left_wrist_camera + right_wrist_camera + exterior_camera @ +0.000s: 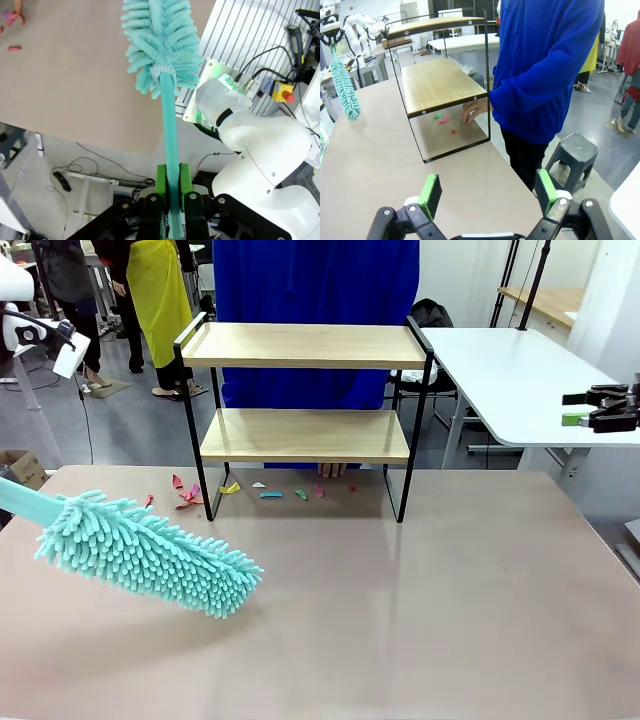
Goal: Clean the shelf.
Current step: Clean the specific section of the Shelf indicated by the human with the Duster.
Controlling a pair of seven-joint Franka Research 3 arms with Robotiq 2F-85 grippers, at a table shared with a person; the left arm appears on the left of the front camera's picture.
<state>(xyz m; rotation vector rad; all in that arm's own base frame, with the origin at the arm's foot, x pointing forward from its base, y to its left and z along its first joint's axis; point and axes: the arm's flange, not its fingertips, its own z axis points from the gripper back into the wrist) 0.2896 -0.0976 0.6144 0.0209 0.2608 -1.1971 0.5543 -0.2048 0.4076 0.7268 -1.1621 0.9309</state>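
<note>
Front camera is sitting on the robot's side, facing 12 o'clock across the tabletop (450, 590), taking in the whole shelf (305, 345) at mid range, with the person (315, 290) standing behind it. Left wrist camera is riding close behind the left claw (172, 182), looking along it over the tabletop's edge, with the duster (160, 40) running up to 12 o'clock. Right wrist camera is looking past the right claw (487, 192) along the tabletop, catching the shelf end-on at 11 o'clock, farther off. Front and right wrist views are sharing shelf and person; all three are sharing the duster.
</note>
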